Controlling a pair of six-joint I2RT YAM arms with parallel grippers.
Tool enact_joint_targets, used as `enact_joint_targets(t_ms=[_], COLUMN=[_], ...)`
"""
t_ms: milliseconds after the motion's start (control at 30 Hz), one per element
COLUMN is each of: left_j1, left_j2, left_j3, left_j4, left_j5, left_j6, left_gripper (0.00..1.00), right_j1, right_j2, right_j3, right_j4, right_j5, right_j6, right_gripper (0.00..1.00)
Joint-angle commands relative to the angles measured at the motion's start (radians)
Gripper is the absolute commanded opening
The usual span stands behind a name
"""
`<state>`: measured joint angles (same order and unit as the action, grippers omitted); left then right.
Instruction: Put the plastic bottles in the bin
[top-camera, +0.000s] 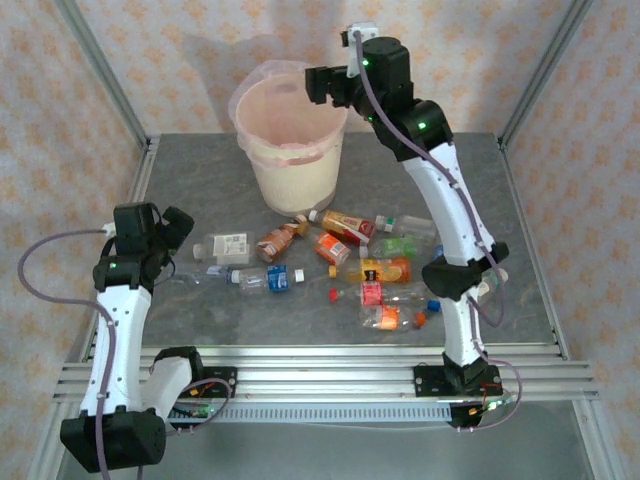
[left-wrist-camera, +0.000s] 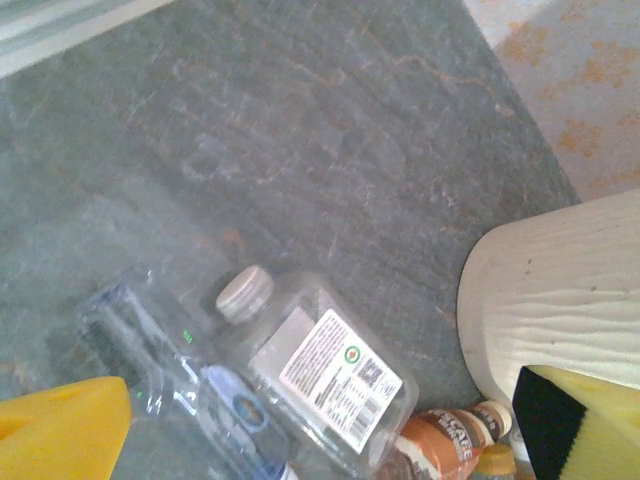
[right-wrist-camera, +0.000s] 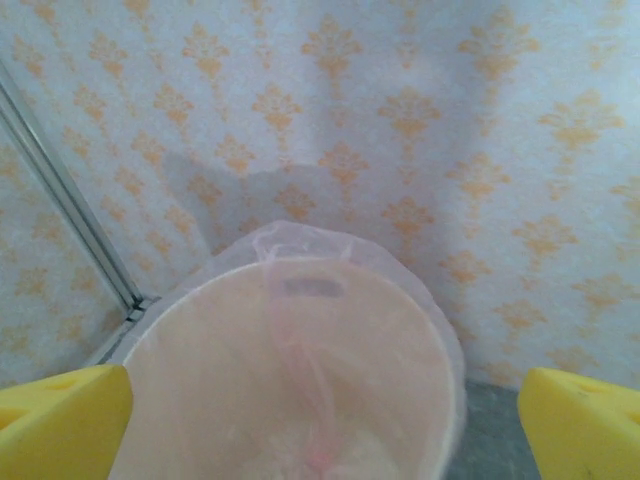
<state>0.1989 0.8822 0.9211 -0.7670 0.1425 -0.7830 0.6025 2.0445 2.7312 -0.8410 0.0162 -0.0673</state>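
While I watch from above, the desk (top-camera: 200, 180) carries one cream bin (top-camera: 295, 170), with roughly ten plastic bottles (top-camera: 385, 270) strewn just in front of it. The right wrist looks inside: pink liner (right-wrist-camera: 300, 260), contents unclear. Right jaws gape empty over the bin; left jaws gape left of it, above a clear bottle (left-wrist-camera: 320, 375).

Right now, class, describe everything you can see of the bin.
The bin is a tall round cream-white plastic bucket, its wall faintly ribbed, lined with a thin translucent pink bag folded over the rim. It stands upright at the far middle of the grey table, near the patterned back wall. The right tool hovers open above its right rim, not touching. Bottles lie just in front of its base; contact there is unclear.
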Motion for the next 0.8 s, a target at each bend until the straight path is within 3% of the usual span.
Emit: enact_joint_targets(t_ms=[0, 333, 533, 767], left_j1=[0.01, 0.019, 0.046, 0.094], left_j2=[-0.052, -0.15, -0.065, -0.004], left_j3=[-0.058, -0.24, -0.316, -0.34], left_j4=[-0.103, -0.114, -0.009, 0.118], left_j5=[0.038, 0.065, 0.044, 0.016], left_j6=[-0.066, -0.129, -0.15, -0.17], left_gripper=[1.0, 1.0, 1.0, 1.0], right_j1=[0.002, 0.002, 0.002, 0.002], right_j2=[-0.089, -0.679, -0.84, -0.856], right_j3=[-0.122, -1.077, -1.283, -1.38], right_j4=[-0.146, 0.194, 0.167, 0.145], right_j5=[0.08, 0.122, 0.223, 0.23], right_j6=[0.053, 0.185, 0.25, 0.295], right_gripper=[0.99, 0.99, 0.99, 0.99])
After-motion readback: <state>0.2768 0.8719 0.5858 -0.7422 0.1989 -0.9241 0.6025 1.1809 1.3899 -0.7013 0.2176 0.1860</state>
